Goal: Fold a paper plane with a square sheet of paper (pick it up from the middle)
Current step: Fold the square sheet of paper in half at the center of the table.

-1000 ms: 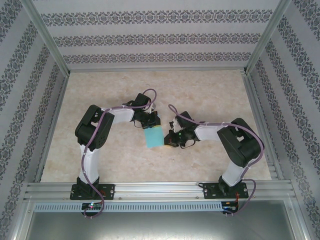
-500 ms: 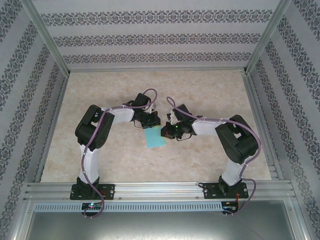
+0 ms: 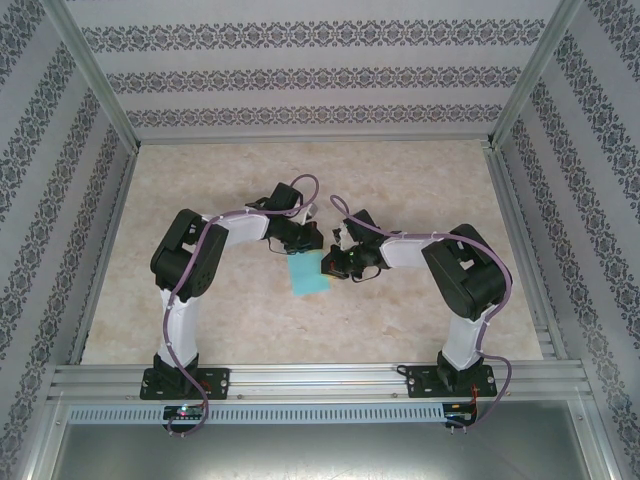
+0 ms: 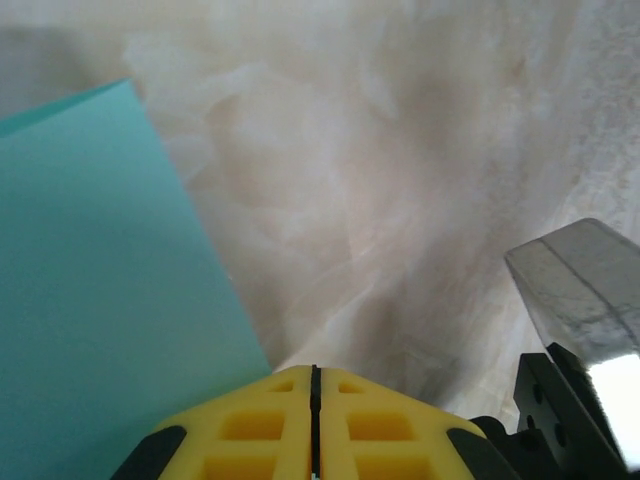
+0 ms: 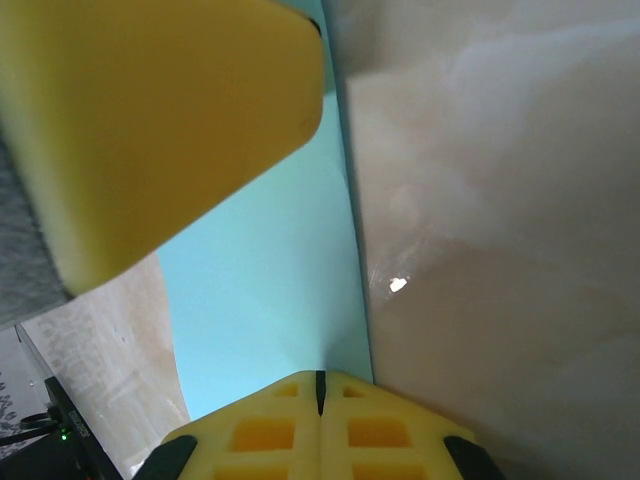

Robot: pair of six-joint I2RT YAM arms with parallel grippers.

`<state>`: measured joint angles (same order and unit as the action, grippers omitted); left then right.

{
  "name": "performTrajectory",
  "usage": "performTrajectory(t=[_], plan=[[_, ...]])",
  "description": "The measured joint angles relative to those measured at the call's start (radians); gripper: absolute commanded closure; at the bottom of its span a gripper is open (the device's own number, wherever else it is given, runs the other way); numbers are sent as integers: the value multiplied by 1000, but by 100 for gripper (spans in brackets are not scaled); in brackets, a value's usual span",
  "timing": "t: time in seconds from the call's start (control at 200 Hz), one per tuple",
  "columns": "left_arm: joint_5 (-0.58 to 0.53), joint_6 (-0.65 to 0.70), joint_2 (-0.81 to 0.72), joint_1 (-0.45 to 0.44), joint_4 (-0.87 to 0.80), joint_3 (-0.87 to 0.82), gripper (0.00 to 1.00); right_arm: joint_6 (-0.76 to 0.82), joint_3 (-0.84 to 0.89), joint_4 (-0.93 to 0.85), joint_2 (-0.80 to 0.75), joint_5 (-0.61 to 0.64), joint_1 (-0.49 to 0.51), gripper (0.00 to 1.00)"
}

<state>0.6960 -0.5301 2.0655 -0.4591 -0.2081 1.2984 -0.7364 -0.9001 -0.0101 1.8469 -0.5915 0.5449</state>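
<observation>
Thin turquoise folded paper sheet sits centre frame on beige marbled bench, left hand at its top edge, right hand at upper-right corner, left slightly open, right closed.

Site was a robot lab test booth: aluminium frame, patterned wall panels, marble-look tabletop.

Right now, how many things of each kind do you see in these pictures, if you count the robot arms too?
Turquoise paper sheet: 1
Robot arms: 2, the left arm and the right arm
Total: 3
</observation>
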Motion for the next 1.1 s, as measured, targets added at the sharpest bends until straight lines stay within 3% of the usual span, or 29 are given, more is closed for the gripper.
performTrajectory(t=[0.639, 1.099], plan=[[-23, 149, 87, 16, -142, 139, 90, 4, 19, 11, -6, -4, -2, 100], [29, 164, 153, 123, -200, 238, 90, 6, 46, 30, -21, -10, -15, 100]])
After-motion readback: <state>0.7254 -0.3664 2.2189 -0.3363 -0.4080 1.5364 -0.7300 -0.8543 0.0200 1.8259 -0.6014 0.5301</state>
